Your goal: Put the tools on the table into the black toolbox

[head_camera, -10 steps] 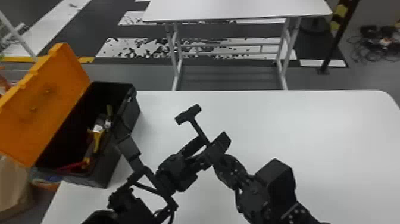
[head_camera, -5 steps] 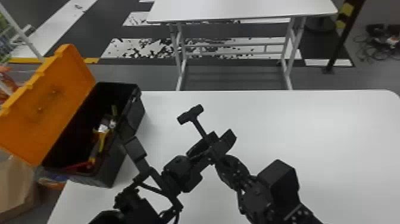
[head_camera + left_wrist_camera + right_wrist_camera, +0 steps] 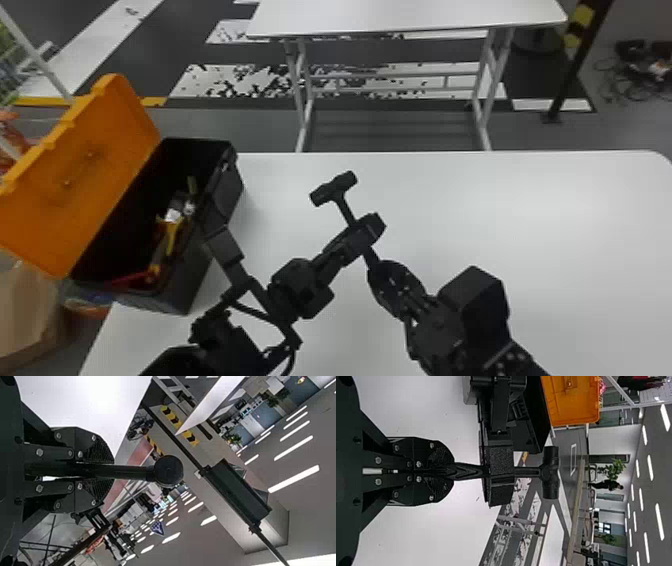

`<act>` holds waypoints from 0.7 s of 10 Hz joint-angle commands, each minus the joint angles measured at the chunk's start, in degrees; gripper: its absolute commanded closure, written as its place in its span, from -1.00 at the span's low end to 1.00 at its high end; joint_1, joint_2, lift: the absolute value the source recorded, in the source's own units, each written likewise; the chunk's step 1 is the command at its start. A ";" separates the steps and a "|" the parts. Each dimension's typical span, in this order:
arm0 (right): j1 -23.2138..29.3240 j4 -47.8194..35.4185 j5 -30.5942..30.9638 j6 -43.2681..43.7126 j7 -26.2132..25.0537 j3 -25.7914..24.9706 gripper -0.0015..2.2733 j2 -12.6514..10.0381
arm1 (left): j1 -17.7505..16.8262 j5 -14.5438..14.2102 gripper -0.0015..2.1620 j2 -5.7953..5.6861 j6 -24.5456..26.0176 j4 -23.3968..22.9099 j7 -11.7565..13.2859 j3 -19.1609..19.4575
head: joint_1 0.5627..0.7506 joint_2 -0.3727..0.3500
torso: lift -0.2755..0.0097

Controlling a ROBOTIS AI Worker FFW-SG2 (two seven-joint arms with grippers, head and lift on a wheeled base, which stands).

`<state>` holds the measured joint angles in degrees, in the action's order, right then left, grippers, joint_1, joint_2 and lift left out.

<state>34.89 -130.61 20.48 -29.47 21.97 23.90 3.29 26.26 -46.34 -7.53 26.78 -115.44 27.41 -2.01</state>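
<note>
The black toolbox (image 3: 227, 185) stands at the table's left with its orange lid (image 3: 95, 165) raised; yellow-handled and red tools lie inside. A black hammer (image 3: 333, 188) is held above the table, its head toward the far side. My left gripper (image 3: 361, 234) is shut across the handle below the head, and my right gripper (image 3: 374, 267) is shut on the handle's lower end. In the left wrist view, the hammer head (image 3: 168, 471) sticks out beyond the left gripper (image 3: 105, 471). From the right wrist, the right gripper (image 3: 445, 471) is on the handle, with the hammer head (image 3: 550, 473) past the left fingers.
The white table (image 3: 550, 210) extends to the right of both arms. Behind it stands a second white table (image 3: 410, 15). A cardboard box (image 3: 25, 310) is at the far left, beside the toolbox. The left forearm lies close to the toolbox's near right side.
My left gripper's fingers have come together around the hammer handle. The hammer has shifted slightly right, while the right gripper keeps its hold. The whole head view has also shifted a little.
</note>
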 commanded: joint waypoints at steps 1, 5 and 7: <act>0.00 0.01 -0.09 -0.19 0.00 0.00 0.98 -0.03 | -0.42 0.37 0.92 0.06 -0.10 0.74 0.80 0.61 | 0.41 0.40 | 0.41; 0.09 0.01 -1.05 -0.19 -0.35 -0.17 -0.75 -0.03 | -0.86 -0.25 0.93 0.06 0.07 0.92 1.50 1.31 | 0.41 0.43 | 0.41; 0.26 -0.08 -1.93 -0.19 -0.52 -0.61 -0.88 -0.03 | -1.03 -0.16 0.93 0.06 0.07 1.09 1.68 1.58 | 0.41 0.43 | 0.41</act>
<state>35.10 -130.64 18.91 -29.67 21.33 23.49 3.25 25.27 -46.52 -7.48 26.86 -114.37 29.06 -0.57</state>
